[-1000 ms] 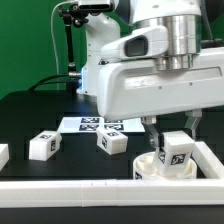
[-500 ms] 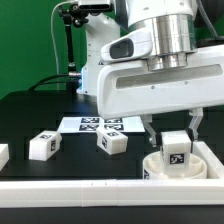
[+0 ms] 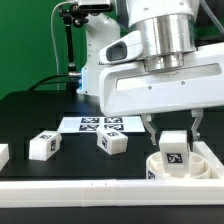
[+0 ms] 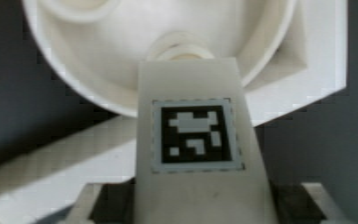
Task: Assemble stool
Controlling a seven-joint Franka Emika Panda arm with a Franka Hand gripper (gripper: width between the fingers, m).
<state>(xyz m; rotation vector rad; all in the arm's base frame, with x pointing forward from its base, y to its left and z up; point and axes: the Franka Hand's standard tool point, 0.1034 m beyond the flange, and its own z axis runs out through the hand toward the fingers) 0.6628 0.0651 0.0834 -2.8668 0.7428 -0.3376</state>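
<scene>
Bright, even light — soft wrist-view blur

Robotics lab: green backdrop, black table, tagged marker board, white rim bars

Our arm hangs from above, wrist vertical, gripper pointing straight down at the ext. view's right. Fingers stand part-way apart, clamped on a leg held upright btwn them.

Low exterior view and close wrist view share the leg.
</scene>
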